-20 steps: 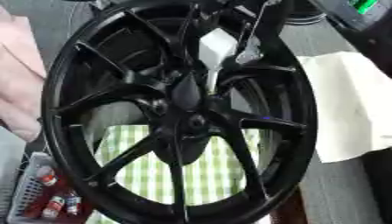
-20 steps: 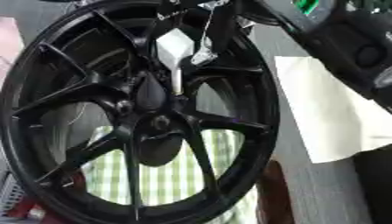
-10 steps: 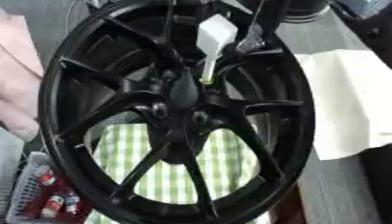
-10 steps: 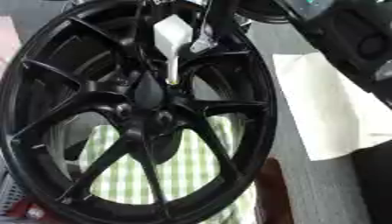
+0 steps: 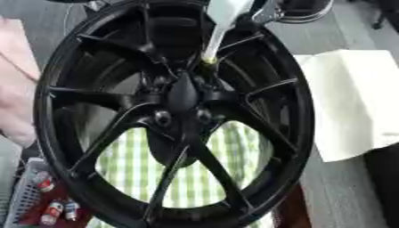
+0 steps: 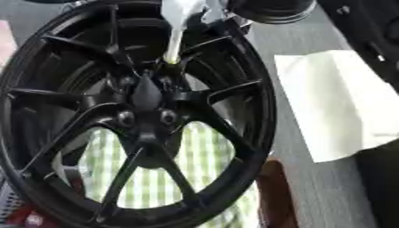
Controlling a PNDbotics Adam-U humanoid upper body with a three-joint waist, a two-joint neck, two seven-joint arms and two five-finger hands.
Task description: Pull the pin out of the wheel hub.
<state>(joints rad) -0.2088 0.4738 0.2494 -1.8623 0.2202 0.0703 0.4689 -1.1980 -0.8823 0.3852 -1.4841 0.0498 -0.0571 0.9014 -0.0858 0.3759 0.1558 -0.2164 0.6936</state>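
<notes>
Black alloy wheel [image 5: 175, 116] lies flat, filling both views, over a green-checked cloth [image 5: 187, 164]. From the top edge a pale, tapering pin [image 5: 216, 31] runs down to a yellowish tip [image 5: 208, 59] just above the hub [image 5: 183, 95]. The tip seems to be lifted clear of the lug hole.

Right hand [image 6: 214, 11]: only a sliver shows at the top edge, beside the pin's upper end. Cannot tell how its fingers stand. Left hand not seen.

Progress, as a judgement: the pin looks out and clear of the hub. What's left is carrying it away from the wheel.

Against the earlier frames: the pin's tip now lies farther from the hub centre, and the hand sits higher in view — though the whole picture has shifted, so part of that is camera movement. White paper sheet [image 5: 355, 100] lies below and to the right of the hand.
</notes>
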